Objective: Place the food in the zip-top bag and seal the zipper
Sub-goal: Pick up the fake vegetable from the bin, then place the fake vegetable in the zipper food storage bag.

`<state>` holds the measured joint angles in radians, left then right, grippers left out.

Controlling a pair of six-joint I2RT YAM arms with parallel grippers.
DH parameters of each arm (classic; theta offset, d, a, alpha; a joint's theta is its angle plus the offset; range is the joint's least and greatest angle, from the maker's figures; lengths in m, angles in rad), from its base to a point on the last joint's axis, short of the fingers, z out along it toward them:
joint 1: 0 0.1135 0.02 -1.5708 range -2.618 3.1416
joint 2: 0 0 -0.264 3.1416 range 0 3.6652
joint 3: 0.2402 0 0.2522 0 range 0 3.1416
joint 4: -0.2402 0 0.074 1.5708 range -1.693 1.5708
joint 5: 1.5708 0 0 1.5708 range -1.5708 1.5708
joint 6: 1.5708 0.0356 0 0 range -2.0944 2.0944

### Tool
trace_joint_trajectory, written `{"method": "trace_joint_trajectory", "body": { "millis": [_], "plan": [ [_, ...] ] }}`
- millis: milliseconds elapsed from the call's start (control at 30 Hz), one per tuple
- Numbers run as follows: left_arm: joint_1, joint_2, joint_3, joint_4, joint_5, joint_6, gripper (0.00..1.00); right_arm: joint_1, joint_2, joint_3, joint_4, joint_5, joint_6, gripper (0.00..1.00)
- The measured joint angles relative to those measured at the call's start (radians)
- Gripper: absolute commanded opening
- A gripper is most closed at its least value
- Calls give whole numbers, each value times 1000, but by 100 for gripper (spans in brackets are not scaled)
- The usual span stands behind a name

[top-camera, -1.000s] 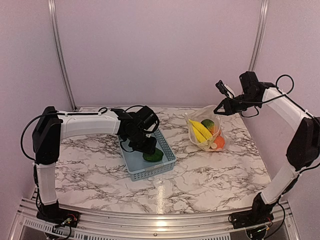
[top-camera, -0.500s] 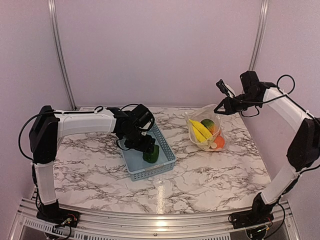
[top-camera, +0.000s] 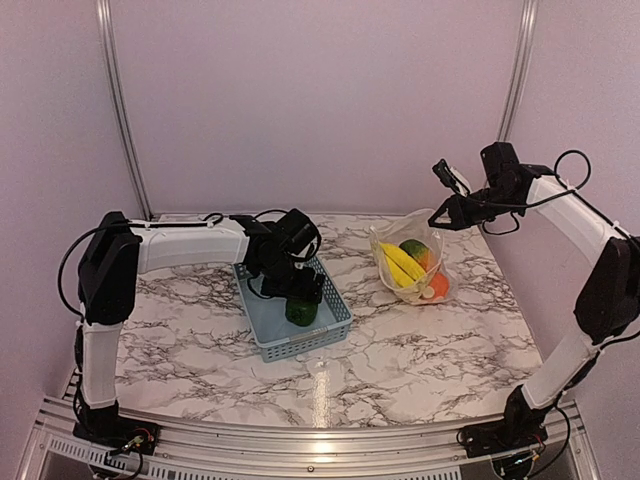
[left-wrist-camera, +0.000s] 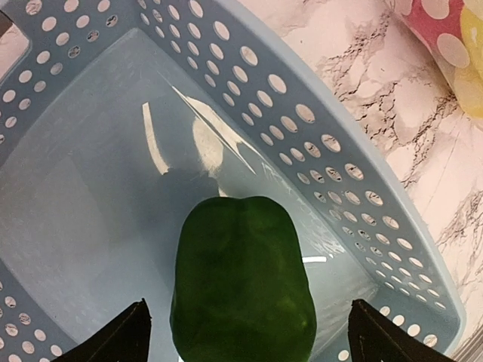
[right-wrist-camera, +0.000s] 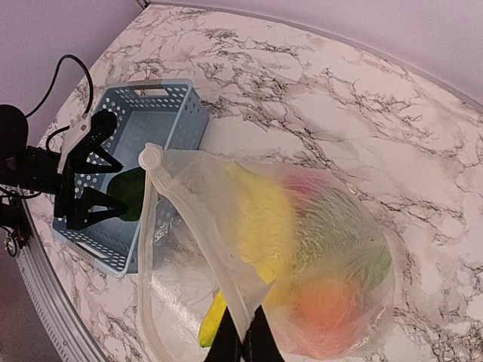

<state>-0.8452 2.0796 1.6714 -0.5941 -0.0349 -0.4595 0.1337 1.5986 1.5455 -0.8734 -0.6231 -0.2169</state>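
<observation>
Top view: L gripper [top-camera: 297, 296] seen left of centre, down inside basket [top-camera: 300, 343], jaws set either side of green pepper [top-camera: 300, 313]. Zip-top bag [top-camera: 415, 268] rested on worktop [top-camera: 400, 350] right of centre, top edge held up by R gripper [top-camera: 440, 220] at upper right. Food [top-camera: 400, 262] seen inside the bag: yellow bananas, green + orange pcs.

L wrist: pepper seen bottom centre on basket floor. Jaws spread, one fingertip [left-wrist-camera: 124, 335] per side, gap visible both sides, no contact.

R wrist: jaws pressed together at bottom centre, bag mouth edge pinched. Zipper [right-wrist-camera: 192, 226] seen as a pale strip running up-left from the jaws; mouth gaping open. Blurred yellow, red, green, orange pcs inside. Basket w/ pepper and L gripper seen at left of frame.
</observation>
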Motion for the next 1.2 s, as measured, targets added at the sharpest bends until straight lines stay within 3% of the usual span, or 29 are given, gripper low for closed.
{"method": "trace_joint_trajectory", "body": {
  "millis": [333,633,867,1200],
  "plan": [
    [0,47,15,-54,8,-26,56,0,0,0,0,0,0,0],
    [-8,-52,50,-32,11,-33,52,0,0,0,0,-1,1,0],
    [-84,-187,96,249,185,-64,49,2,0,0,1,-16,5,0],
    [-152,60,364,386,312,-186,44,9,-2,0,6,-50,30,0]
  ]
}}
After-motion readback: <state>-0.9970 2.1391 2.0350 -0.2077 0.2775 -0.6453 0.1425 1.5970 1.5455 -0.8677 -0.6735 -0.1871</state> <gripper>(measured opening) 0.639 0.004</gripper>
